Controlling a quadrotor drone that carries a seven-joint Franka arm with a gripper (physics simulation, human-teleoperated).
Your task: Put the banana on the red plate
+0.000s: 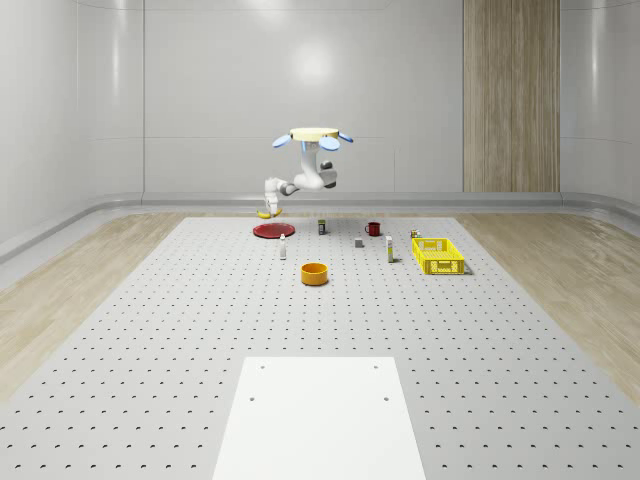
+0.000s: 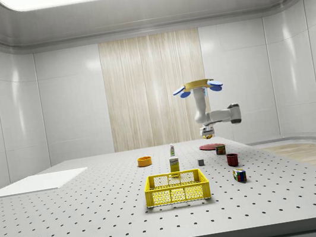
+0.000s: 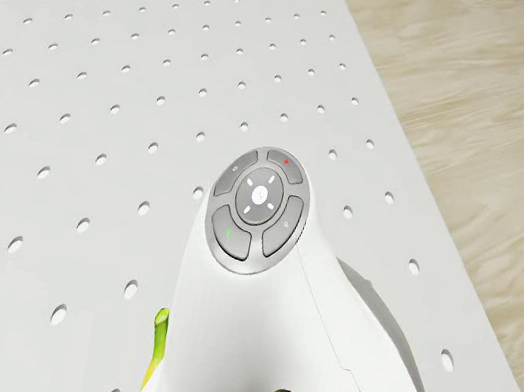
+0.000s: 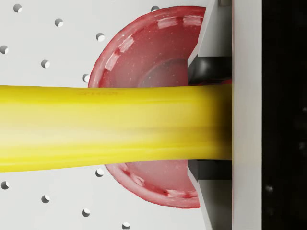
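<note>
A: Scene layout?
B: Big perforated worktop (image 1: 150,330) with a white sheet (image 1: 320,415) at its near end in the whole-scene view. Drone (image 1: 311,136) hovers above the far end, just the whole-scene view's right of the plate (image 1: 272,230). Arm (image 1: 305,178) hangs under it, elbow bent, reaching toward the whole-scene view's left.

A: End effector?
B: End effector (image 1: 267,205) is above the far edge of the plate, off the surface. In the wrist view its fingers (image 4: 213,36) are clamped on the banana (image 4: 110,127), one on either side.

A: Banana position?
B: Held in the air, lying crosswise over the plate in the wrist view; the red rim shows beyond both sides of it. Not touching the plate. The drone view catches a yellow-green tip beside the arm.

A: Other items?
B: Yellow crate (image 1: 439,255) at the whole-scene view's right, orange bowl (image 1: 315,273) nearer the camera and well apart from the plate, red mug (image 1: 373,228) near the far edge. Small bottles (image 1: 283,250) and a grey block (image 1: 359,242) sit between them. In the side view a colourful cube (image 2: 239,175) lies near the mug. Too small to tell more about those.
</note>
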